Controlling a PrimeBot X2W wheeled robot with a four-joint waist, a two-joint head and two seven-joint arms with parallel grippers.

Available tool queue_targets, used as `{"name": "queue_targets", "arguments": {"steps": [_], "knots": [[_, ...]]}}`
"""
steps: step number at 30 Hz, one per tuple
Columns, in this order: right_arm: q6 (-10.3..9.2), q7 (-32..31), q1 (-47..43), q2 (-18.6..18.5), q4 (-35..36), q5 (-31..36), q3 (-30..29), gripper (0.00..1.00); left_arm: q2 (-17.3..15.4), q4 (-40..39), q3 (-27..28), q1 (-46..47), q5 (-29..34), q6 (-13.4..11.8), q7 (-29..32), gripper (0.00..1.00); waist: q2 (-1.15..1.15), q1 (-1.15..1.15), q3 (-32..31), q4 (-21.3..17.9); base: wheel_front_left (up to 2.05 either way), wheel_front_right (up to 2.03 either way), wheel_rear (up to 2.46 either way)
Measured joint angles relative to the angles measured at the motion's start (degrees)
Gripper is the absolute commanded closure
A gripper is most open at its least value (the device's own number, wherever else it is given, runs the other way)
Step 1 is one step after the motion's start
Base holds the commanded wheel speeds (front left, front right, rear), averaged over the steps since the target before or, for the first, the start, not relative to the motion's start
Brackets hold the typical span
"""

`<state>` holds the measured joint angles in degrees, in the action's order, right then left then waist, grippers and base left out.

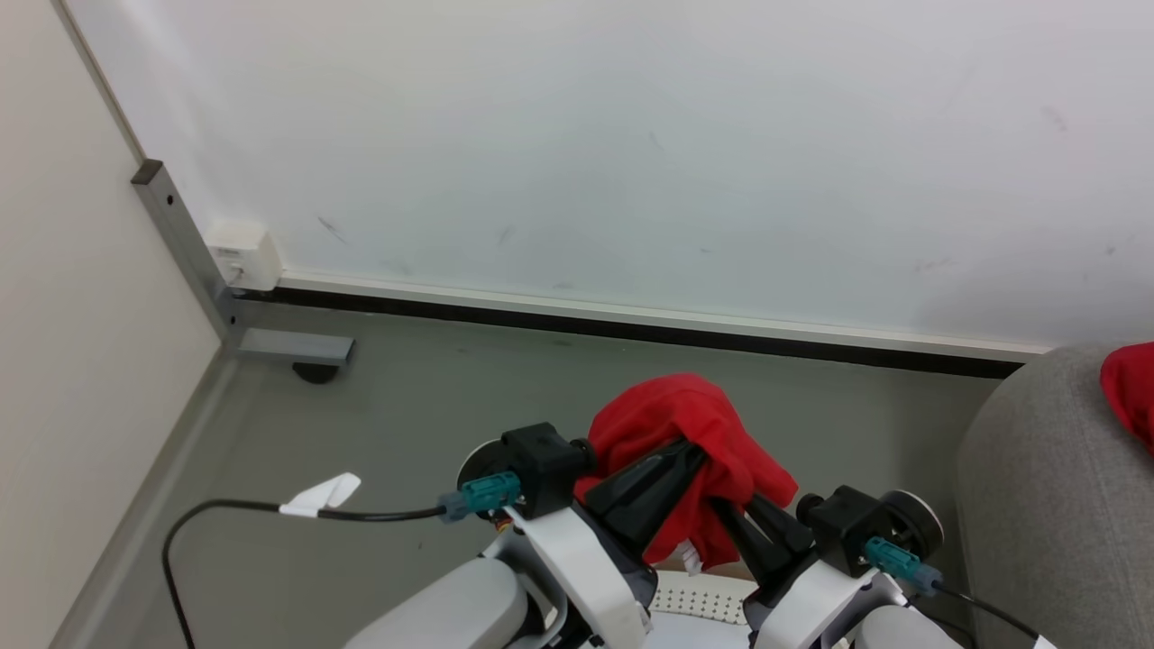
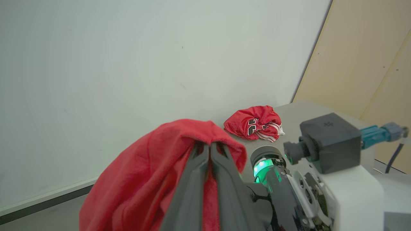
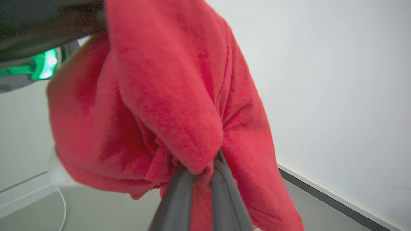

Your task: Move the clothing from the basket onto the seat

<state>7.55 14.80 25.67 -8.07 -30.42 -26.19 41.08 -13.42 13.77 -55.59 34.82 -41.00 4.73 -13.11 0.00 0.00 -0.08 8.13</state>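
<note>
Held garment: a plain red, fleecy-looking held garment (image 1: pixel 694 433) is bunched into a soft lump in the air above the basket (image 1: pixel 699 602), left of the seat's rounded near corner and touching neither.
Left jaws: clenched, the fingers (image 2: pixel 192 183) pressed side by side with the red cloth folded over their tips. It looks nipped there, though part of it may only be draped.
Right jaws: clenched on a twisted fold of the same cloth, which bulges out around the fingers (image 3: pixel 175 199).
Second garment: a crumpled red second garment (image 2: pixel 255 123) with white stripes and dark numerals already lies on the seat (image 1: pixel 1037 505), close to its back edge by the wall (image 1: pixel 631 135).
Look of the cloth: limp and thick, with no shape of its own. Loose tails hang below both grips, and a scrap of white shows at the bottom.
Risk, slipping: if the left hold is mostly drape, a sideways swing could shed it, leaving all the weight on the right pinch.
Risk, dropping short: releasing before the seat's edge is passed would put it on the floor (image 1: pixel 406 406).
Risk, snagging: a hanging tail could catch the basket rim, or cloth wrapped over the fingers could cling on release.
Risk, pulling apart: if the arms drift apart, the fold could be tugged free.
</note>
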Motion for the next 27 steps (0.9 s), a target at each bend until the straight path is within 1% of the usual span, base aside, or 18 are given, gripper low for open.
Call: {"name": "queue_targets", "arguments": {"steps": [5, 16, 17, 18, 19, 27], "knots": [[0.00, 0.15, -0.99, -0.67, 1.16, -0.08, -0.94, 1.00, -0.01, -0.01, -0.20, -0.32, -0.16, -0.23, 0.00, 1.00, 0.00, 0.00, -0.51, -0.62, 0.00, 0.00, 0.00], [0.00, 0.15, -2.29, -0.56, 3.55, 0.25, -4.03, 1.00, -0.26, -0.47, -0.32, -0.50, -0.34, -0.75, 0.02, 1.00, 0.00, 0.00, -0.69, -1.56, 0.00, 0.00, 0.00], [0.00, 0.15, -2.30, -0.56, 3.77, 0.43, -4.31, 1.00, -0.30, -0.48, -0.40, -0.50, -0.34, -0.75, 0.27, 0.76, 0.00, 0.00, -0.67, -1.62, 0.00, 0.00, 0.00], [0.00, 0.15, -2.30, -0.56, 4.02, 0.54, -4.50, 1.00, -0.33, -0.48, -0.52, -0.50, -0.35, -0.76, 0.43, 0.25, 0.00, 0.00, -0.61, -1.69, 0.00, 0.00, 0.00], [0.00, 0.15, -2.31, -0.54, 4.26, 0.68, -4.70, 1.00, -0.36, -0.51, -0.51, -0.50, -0.35, -0.85, 0.43, 0.00, 0.00, 0.00, -0.53, -1.77, 0.00, 0.00, 0.00], [0.00, 0.16, -3.05, -0.32, 5.84, 0.88, -7.70, 1.00, -0.86, -0.53, -0.20, -0.53, -0.43, -1.77, 0.38, 0.00, 0.00, 0.00, -0.30, -2.85, 0.00, 0.00, 0.00]]}}
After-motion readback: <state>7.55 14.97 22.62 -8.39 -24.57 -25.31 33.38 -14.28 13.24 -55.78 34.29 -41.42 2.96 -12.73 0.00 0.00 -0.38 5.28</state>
